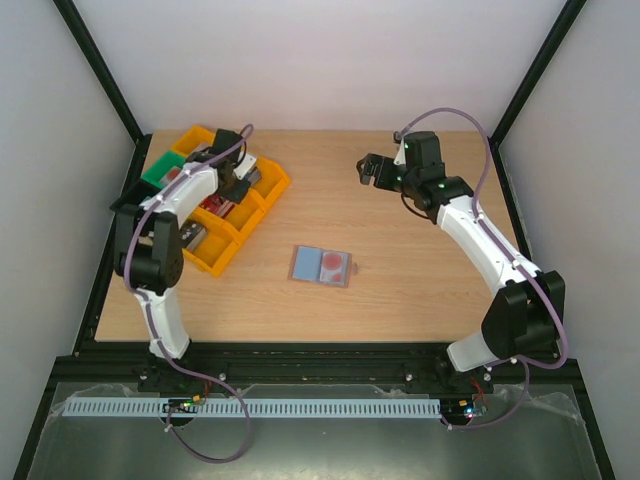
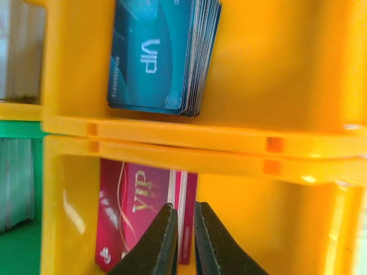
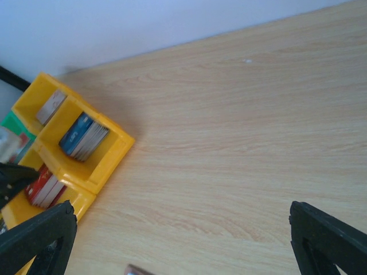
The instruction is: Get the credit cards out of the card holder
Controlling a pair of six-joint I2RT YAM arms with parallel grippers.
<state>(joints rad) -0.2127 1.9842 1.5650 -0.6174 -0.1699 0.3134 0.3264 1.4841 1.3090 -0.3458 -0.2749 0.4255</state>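
Left gripper, seen from above, dips into the glossy yellow tray at the far left of the table, with a green tray beside it. My right gripper hangs over pale wood grain a little right of the middle, jaws spread wide and holding nothing. Credit cards, thin blue-grey rectangles with a reddish blotch, lie flat mid-table, well apart from both grippers.

Left wrist: my two black, tapered fingers stand all but pressed together, with only a thin slit between them. They are over a stack of magenta cards leaning in one moulded compartment. Whether they nip a card edge I cannot tell. Teal cards fill the compartment beyond the wall.

Right wrist: my blunt black fingers sit at both lower corners with bare wood between them and the yellow tray at the left edge.
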